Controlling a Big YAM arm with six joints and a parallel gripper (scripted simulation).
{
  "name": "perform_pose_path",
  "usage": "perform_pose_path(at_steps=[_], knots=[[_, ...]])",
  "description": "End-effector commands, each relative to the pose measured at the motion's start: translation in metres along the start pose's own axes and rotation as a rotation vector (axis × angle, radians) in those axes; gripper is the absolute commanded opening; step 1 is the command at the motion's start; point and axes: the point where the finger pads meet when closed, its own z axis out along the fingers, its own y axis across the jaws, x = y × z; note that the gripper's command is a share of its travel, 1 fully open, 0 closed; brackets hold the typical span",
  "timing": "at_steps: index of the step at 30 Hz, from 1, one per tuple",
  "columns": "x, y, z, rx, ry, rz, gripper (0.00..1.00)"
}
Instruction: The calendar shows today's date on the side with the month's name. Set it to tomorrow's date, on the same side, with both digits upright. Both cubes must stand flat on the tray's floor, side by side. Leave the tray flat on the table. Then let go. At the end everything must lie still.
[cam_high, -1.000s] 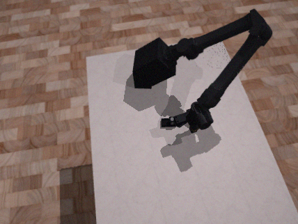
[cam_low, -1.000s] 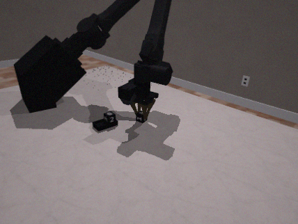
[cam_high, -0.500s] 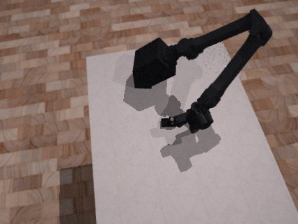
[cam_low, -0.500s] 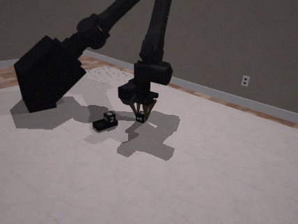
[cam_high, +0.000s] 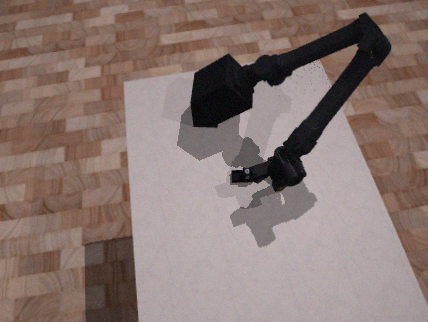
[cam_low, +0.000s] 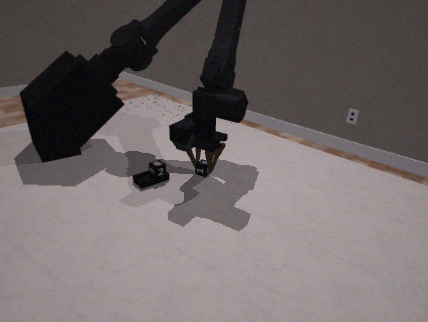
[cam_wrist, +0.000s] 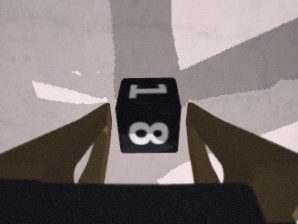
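Cube (cam_wrist: 148, 115) sits squarely between the two fingers of the claw (cam_wrist: 148, 131), resting on the white table (cam_low: 310, 240); in the wrist view there is a sliver of daylight on each side, so the claw stands apart and grips nothing. That cube shows an 8 on the face toward the wrist and a 1 on one of its sides, both lying sideways to the camera.

From the side view, the claw (cam_low: 204, 165) hangs straight down over this loose cube (cam_low: 201, 168), and the tray (cam_low: 149, 178) lies just beside it, toward the arm's big dark base (cam_low: 65, 107). The second cube (cam_low: 159, 170) stands in the tray, showing a 2. The tray's free slot appears to be the end nearer the camera, though that is hard to tell at this size.

Any return of the loose cube must travel toward the tray, and the seated cube and the tray's low wall are the things likely to get bumped. Nothing else lies near.
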Motion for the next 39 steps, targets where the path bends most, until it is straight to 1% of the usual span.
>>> perform_pose_path(at_steps=[1, 2, 3, 6, 10, 12, 13, 14, 18, 21, 25, 27, 30, 31, 39], knots=[[0.006, 0.011, -0.008, -0.016, -0.003, -0.029, 0.47], [0.0, 0.014, -0.016, -0.031, -0.008, -0.019, 0.47], [0.001, 0.015, -0.019, -0.033, -0.008, -0.021, 0.47], [0.001, 0.016, -0.031, -0.034, -0.008, -0.023, 0.47], [0.001, 0.017, -0.052, -0.036, -0.01, -0.025, 0.47], [0.001, 0.017, -0.052, -0.036, -0.01, -0.025, 0.47], [0.0, 0.012, -0.057, -0.029, -0.009, -0.017, 0.47], [0.001, 0.017, -0.064, -0.036, -0.011, -0.027, 0.47], [0.001, 0.018, -0.085, -0.037, -0.013, -0.029, 0.47], [0.001, 0.018, -0.096, -0.038, -0.015, -0.03, 0.47], [-0.001, 0.01, -0.099, -0.026, -0.012, -0.014, 0.47], [-0.004, 0.009, -0.097, -0.019, -0.009, -0.005, 0.47], [-0.003, 0.012, -0.095, -0.021, -0.01, -0.023, 0.47], [-0.003, 0.012, -0.095, -0.022, -0.01, -0.024, 1.0], [-0.003, 0.012, -0.095, -0.022, -0.01, -0.024, 1.0]])
